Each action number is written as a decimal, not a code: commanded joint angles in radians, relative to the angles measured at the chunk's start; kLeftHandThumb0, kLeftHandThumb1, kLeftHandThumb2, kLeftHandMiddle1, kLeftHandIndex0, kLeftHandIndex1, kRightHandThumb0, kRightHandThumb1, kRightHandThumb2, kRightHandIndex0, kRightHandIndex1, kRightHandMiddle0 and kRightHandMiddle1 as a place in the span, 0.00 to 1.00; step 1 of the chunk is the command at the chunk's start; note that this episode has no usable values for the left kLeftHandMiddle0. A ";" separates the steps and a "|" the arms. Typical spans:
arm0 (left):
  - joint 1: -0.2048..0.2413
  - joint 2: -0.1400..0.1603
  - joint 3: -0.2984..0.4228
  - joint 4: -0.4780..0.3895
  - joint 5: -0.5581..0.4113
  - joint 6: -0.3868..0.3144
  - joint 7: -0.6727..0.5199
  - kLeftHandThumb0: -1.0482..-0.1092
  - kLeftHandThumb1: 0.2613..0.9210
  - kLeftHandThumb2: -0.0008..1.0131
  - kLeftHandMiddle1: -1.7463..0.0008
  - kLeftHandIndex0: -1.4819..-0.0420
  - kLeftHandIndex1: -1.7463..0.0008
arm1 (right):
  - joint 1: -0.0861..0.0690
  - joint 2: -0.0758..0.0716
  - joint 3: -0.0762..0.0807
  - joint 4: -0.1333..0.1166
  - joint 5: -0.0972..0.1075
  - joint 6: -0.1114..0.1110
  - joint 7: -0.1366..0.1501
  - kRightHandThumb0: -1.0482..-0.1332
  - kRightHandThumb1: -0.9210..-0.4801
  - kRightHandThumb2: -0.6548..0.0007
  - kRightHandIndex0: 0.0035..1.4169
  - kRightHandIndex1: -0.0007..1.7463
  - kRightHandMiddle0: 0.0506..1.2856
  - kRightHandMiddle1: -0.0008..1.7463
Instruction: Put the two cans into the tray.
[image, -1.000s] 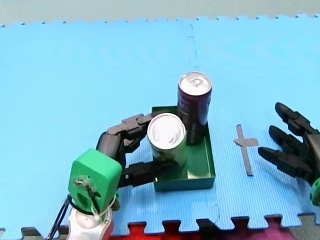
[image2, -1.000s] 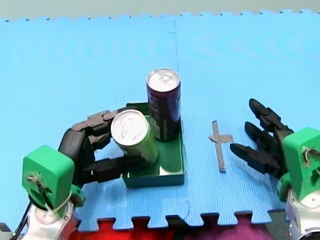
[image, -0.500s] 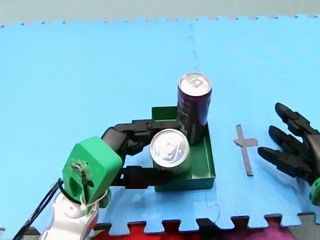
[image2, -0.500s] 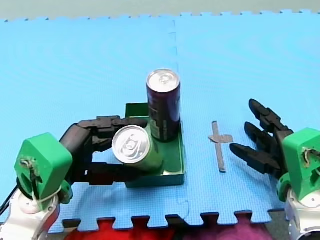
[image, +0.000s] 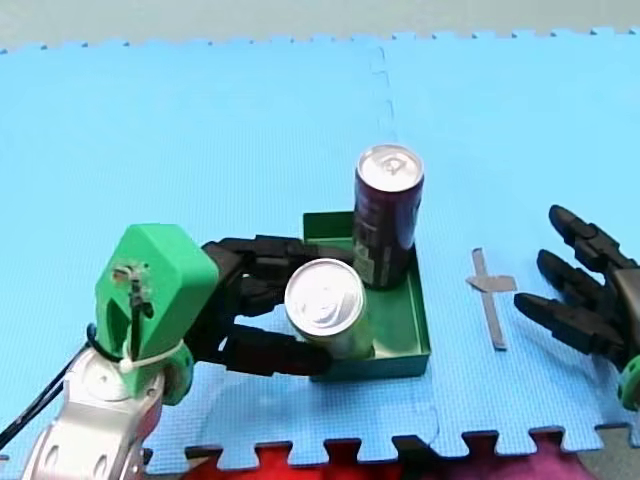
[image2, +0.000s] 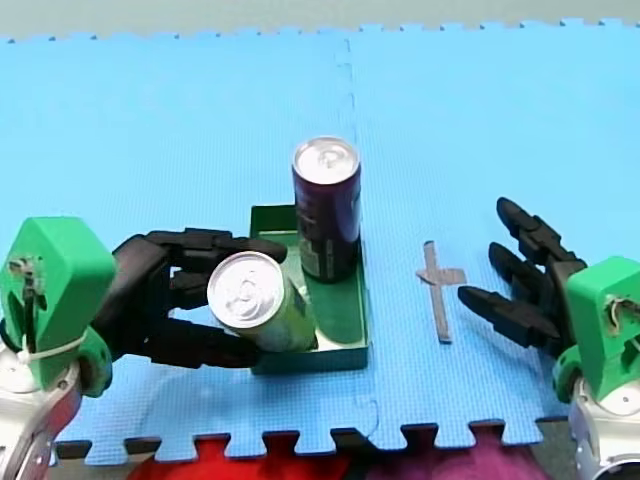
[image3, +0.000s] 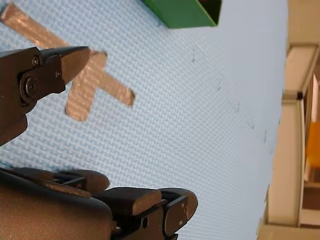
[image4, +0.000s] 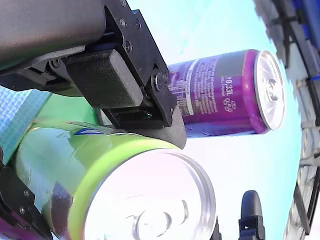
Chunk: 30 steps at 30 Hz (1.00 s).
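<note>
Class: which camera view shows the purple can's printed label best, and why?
The second wrist view: the purple can's printed side is close, text legible. Both head views show it from above, upright in the green tray.

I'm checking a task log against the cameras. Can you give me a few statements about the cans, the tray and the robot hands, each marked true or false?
1. The purple can stands upright in the green tray. True.
2. The left robot hand grasps the green can. True.
3. The right robot hand grips the purple can. False: it holds nothing and is out to the right, over the blue mat.
4. The green can stands upright. False: it is tilted, at the tray's near end.
5. The tape cross lies inside the tray. False: it lies on the mat, between the tray and the right robot hand.
</note>
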 joint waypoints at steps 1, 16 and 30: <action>-0.014 0.017 0.019 0.008 -0.025 0.010 -0.020 0.70 0.67 0.00 1.00 0.11 1.00 | 0.006 -0.002 0.000 0.001 0.002 0.007 0.003 0.14 0.35 1.00 0.25 0.00 0.21 0.00; 0.004 0.005 0.031 -0.002 -0.051 -0.004 -0.001 0.71 0.66 0.00 1.00 0.11 1.00 | 0.016 -0.003 0.012 -0.002 -0.007 -0.008 0.003 0.16 0.37 1.00 0.25 0.00 0.21 0.00; 0.015 -0.009 -0.097 -0.234 0.236 0.101 0.232 0.71 0.67 0.00 1.00 0.12 1.00 | 0.026 -0.003 0.018 -0.011 -0.007 -0.007 0.002 0.17 0.38 1.00 0.25 0.00 0.22 0.00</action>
